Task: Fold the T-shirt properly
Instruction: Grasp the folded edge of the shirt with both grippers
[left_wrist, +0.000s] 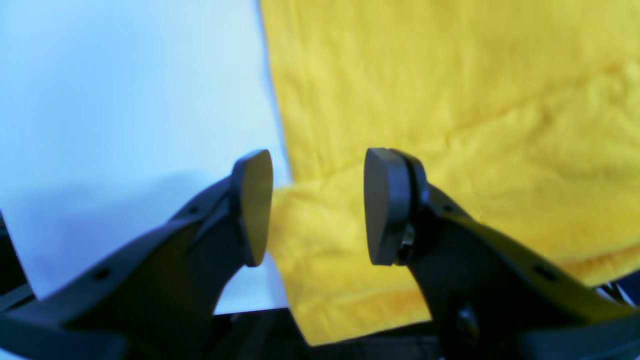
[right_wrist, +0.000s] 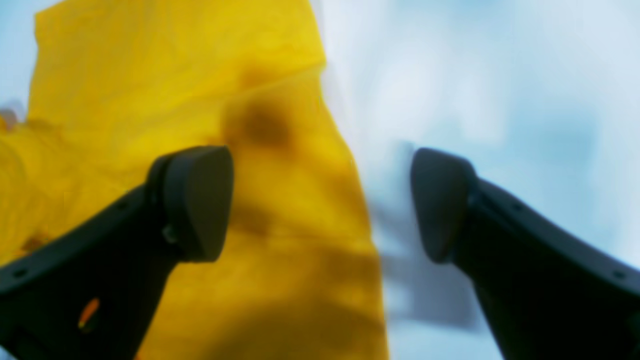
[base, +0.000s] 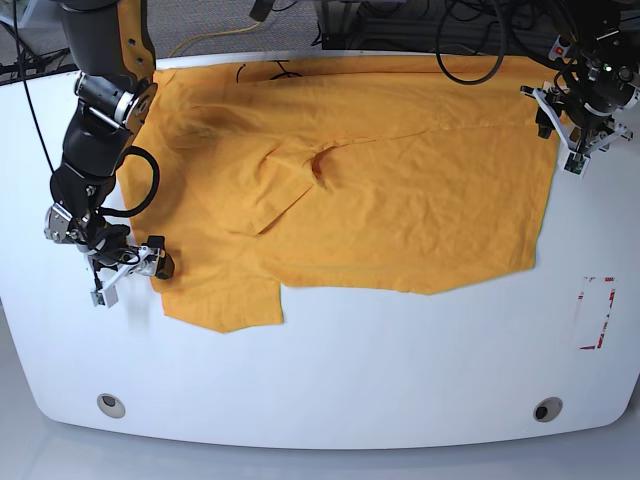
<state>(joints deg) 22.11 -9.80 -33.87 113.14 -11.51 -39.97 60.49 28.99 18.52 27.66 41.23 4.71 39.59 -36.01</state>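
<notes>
The orange-yellow T-shirt lies spread and wrinkled on the white table, with a fold ridge near its middle and thin black markings at its far edge. My left gripper hovers at the shirt's far right corner. In the left wrist view the left gripper is open, and a corner of the T-shirt shows below the gap. My right gripper sits at the shirt's left sleeve edge. In the right wrist view the right gripper is wide open, straddling the edge of the T-shirt.
A red-outlined rectangle is marked on the table at the right. Two round holes sit near the front edge. Black cables hang behind the table's far edge.
</notes>
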